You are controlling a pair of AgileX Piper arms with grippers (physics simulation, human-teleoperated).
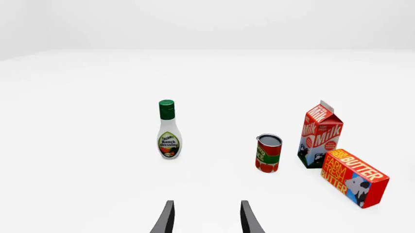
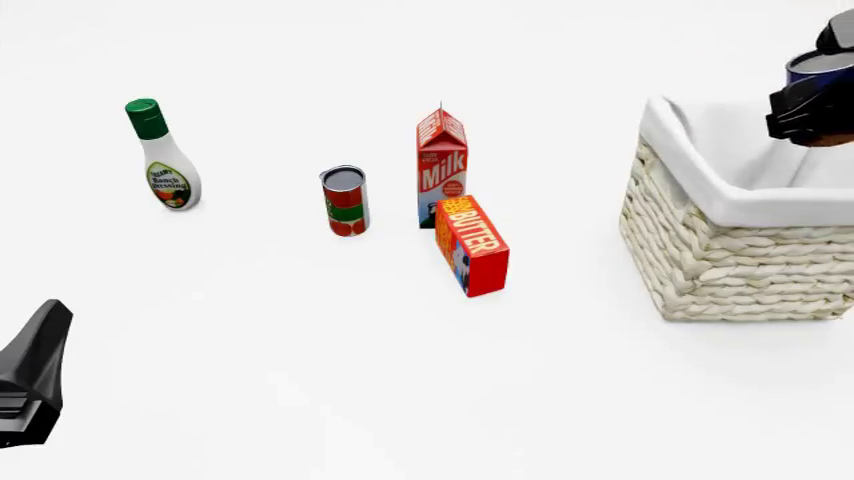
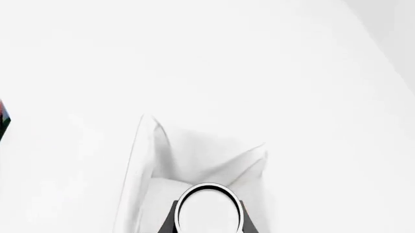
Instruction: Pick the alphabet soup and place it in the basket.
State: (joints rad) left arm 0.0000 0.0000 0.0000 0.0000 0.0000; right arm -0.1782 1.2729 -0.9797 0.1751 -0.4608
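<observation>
A: What sits closest to the camera?
B: The left gripper [image 2: 30, 385], low at the near left, holding nothing; in its wrist view the fingers [image 1: 164, 219] stand apart, jaws wide.
A: And further out on the table [image 2: 267, 330]?
B: The butter box [image 2: 473, 245], then the red-and-green can [image 2: 344, 200] and the milk carton [image 2: 442, 168] just behind the butter; the ranch dressing bottle [image 2: 162, 156] stands well to the left.
A: The soup?
B: The right gripper [image 2: 809, 108] clamps the alphabet soup [image 2: 817, 66] above the basket [image 2: 734, 260], over its white lining; the wrist view shows the can's pale top [image 3: 209, 209] between the jaws.
</observation>
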